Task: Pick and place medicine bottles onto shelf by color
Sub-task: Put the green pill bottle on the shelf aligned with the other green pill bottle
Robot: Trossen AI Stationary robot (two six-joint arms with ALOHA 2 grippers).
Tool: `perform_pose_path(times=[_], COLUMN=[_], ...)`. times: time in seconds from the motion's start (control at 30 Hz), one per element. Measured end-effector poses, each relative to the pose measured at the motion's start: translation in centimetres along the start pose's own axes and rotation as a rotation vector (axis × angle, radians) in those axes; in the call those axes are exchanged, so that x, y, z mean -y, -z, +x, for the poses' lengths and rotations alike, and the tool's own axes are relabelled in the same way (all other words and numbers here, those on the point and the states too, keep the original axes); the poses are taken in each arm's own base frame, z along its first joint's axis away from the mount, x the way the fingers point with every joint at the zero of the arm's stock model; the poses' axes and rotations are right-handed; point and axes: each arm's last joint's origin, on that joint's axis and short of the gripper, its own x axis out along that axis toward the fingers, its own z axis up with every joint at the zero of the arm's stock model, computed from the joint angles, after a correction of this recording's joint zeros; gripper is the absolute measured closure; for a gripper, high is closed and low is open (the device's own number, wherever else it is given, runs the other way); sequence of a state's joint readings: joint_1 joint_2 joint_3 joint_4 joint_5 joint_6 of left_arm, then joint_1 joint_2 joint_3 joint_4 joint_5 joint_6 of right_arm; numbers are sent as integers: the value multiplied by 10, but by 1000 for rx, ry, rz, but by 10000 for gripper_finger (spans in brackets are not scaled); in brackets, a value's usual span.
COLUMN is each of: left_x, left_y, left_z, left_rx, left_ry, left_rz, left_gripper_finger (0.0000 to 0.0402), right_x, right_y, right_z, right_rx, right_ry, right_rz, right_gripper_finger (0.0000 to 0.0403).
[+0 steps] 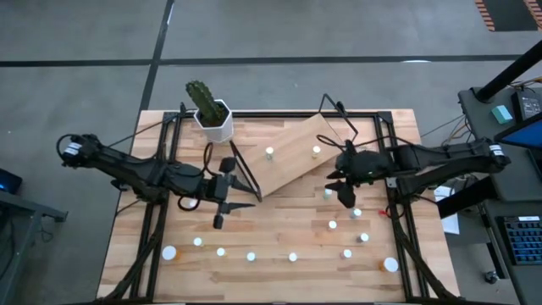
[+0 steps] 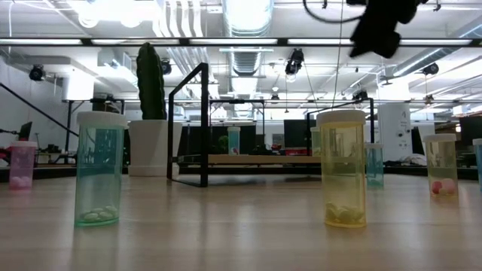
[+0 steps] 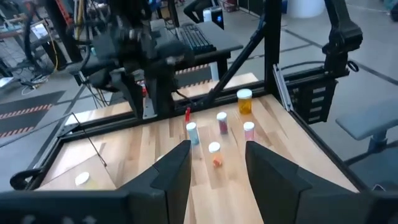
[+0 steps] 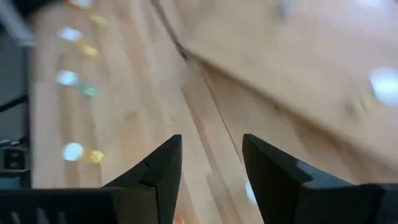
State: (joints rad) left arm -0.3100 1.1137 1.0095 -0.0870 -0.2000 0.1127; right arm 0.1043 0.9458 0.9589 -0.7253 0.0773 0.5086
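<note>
Standing on the table, clear medicine bottles [image 2: 344, 168] hold pills.

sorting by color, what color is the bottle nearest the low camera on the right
Yellow bottle with a white cap, best seen in the low view.

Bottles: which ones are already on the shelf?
Two white-capped bottles, one of them yellow, side by side on the tilted shelf. All others stand on the tabletop.

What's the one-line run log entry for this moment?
left claw: open, empty, over table | right claw: open, empty, by shelf edge | shelf: two bottles on it | other bottles: on table
</note>
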Motion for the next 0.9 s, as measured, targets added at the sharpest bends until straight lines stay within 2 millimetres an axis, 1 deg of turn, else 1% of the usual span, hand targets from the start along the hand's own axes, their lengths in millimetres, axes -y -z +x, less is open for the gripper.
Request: perform_pose_path(times=[0.07, 0.2, 0.4, 0.57, 0.7, 0.9], left_x=[-1, -3, -4, -7, -10, -10], left_y=[-1, -5, -8, -9, -10, -6], left_z=[-4, -9, -15, -20, -25, -25], left_rx=[11, 30, 48, 45, 32, 12], left_ry=[-3, -5, -13, -85, -139, -148], left_rz=[-3, -6, 19, 85, 138, 148], left_gripper_finger=[266, 266, 266, 266, 266, 266], right_x=[0, -2, 0, 7, 11, 13], right_y=[-1, -1, 4, 14, 19, 17], right_z=[3, 16, 38, 56, 67, 83], right_rx=[-83, -200, -322, -375, -406, -409], right_ry=[65, 156, 274, 349, 396, 423], right_rz=[108, 195, 255, 328, 361, 402], right_gripper_finger=[242, 220, 167, 135, 129, 137])
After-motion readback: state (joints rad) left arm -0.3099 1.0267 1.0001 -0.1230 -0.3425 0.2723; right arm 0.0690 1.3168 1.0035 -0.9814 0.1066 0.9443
